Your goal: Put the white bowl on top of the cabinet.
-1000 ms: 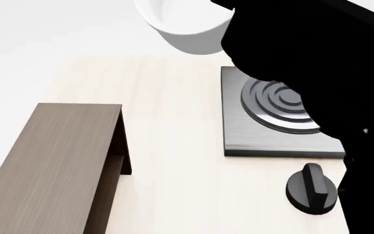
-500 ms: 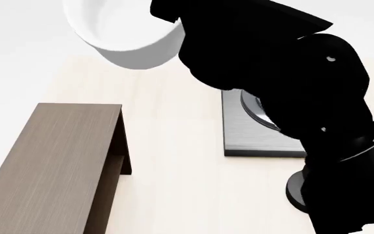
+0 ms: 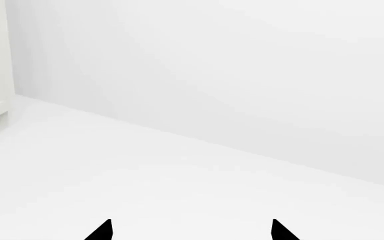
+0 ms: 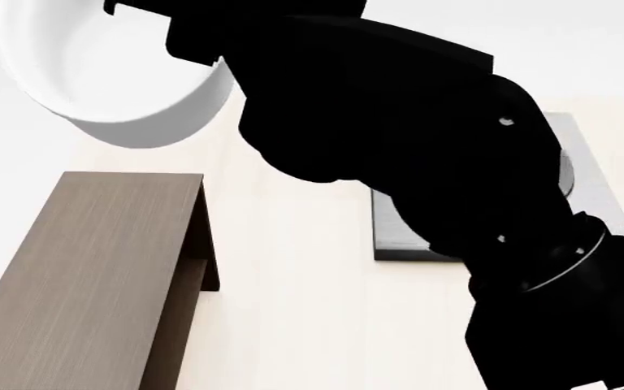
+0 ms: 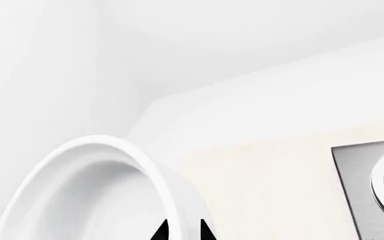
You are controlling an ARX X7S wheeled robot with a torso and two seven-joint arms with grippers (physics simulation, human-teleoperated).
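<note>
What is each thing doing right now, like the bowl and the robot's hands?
white bowl: lifted in the air, tilted, rim pinched by the right gripper.
cabinet: flat top bare, nothing on it yet.
stove plate: on the table, mostly hidden by the arm.
left gripper: open, empty.

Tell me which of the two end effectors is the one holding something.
The right end effector: its fingertips pinch the rim of the white bowl, carried in the air beyond the cabinet. The left end effector has its tips apart with only white floor and wall between them.
</note>
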